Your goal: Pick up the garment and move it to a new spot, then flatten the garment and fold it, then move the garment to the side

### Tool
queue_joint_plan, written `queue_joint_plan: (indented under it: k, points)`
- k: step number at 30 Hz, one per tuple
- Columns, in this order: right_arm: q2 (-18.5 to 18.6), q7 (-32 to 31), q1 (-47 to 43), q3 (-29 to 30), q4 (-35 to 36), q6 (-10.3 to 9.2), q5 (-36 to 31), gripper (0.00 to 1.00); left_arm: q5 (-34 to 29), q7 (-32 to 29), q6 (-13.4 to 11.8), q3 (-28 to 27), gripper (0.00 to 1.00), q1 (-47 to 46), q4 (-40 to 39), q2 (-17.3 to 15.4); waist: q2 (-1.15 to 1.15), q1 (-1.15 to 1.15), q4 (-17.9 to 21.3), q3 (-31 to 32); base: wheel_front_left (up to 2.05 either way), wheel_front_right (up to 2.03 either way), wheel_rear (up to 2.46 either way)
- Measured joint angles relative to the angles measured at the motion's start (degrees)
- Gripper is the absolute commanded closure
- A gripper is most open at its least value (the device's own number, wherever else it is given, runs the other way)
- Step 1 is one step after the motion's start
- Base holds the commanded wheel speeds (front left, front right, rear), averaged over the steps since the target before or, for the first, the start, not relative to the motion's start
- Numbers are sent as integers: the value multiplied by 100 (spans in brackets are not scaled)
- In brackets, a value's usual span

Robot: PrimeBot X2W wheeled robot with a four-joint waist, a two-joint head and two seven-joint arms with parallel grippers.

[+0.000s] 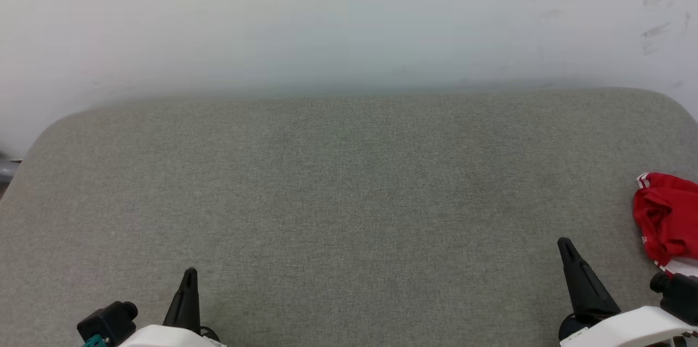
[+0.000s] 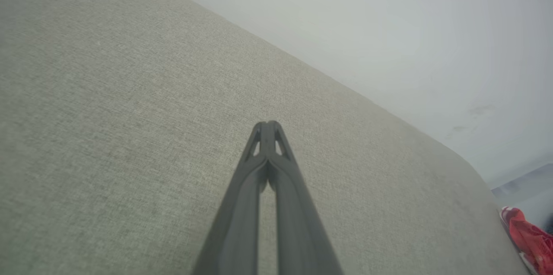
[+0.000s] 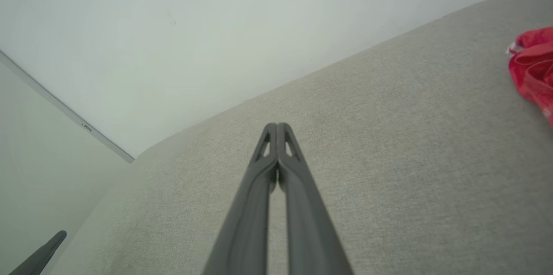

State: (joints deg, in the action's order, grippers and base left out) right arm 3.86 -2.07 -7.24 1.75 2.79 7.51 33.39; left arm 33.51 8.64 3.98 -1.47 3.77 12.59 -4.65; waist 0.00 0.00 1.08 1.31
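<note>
The garment (image 1: 666, 219) lies bunched up at the far right edge of the grey fabric table (image 1: 349, 199), red with a bit of white striped trim; it also shows at the edges of the wrist views (image 2: 529, 238) (image 3: 533, 65). My right gripper (image 1: 565, 243) is shut and empty, low on the right, a short way left of the garment and not touching it. My left gripper (image 1: 190, 273) is shut and empty at the lower left, far from the garment. Each wrist view shows its own fingertips pressed together above bare fabric: left gripper (image 2: 267, 124), right gripper (image 3: 277, 126).
A pale wall (image 1: 349, 19) rises directly behind the table's rounded far edge. The table's broad middle is bare grey cloth. My left gripper's tip (image 3: 56, 238) shows at the lower left of the right wrist view.
</note>
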Motion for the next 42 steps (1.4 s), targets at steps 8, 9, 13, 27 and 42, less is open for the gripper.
queue_joint_plan:
  k: [8, 9, 13, 27, 42]
  points:
    - [27, -1, 149, -2, -191, 0, 732, 100, 688, -185, 23, -62, 100, -107, 16, 20, 0, 0, -8, -12, 0, 0, 0]
    - [30, -1, 171, 0, -213, 0, 808, 100, 772, -202, 41, -67, 100, -127, 18, 20, 0, 0, -10, -13, 0, 0, 0]
    - [37, -4, 221, 2, -310, 0, 1152, 100, 1094, -294, 55, -90, 100, -194, 21, 29, 0, 0, -13, -19, 0, 0, 0]
    - [60, -32, 424, 22, -603, 0, 2219, 100, 2112, -554, 109, -176, 100, -339, 49, 73, 0, 0, -28, -39, 0, 0, 0]
    - [70, -76, 635, 65, -869, -1, 3207, 100, 3048, -799, 166, -264, 100, -513, 70, 103, 0, 0, -44, -61, 0, 0, 0]
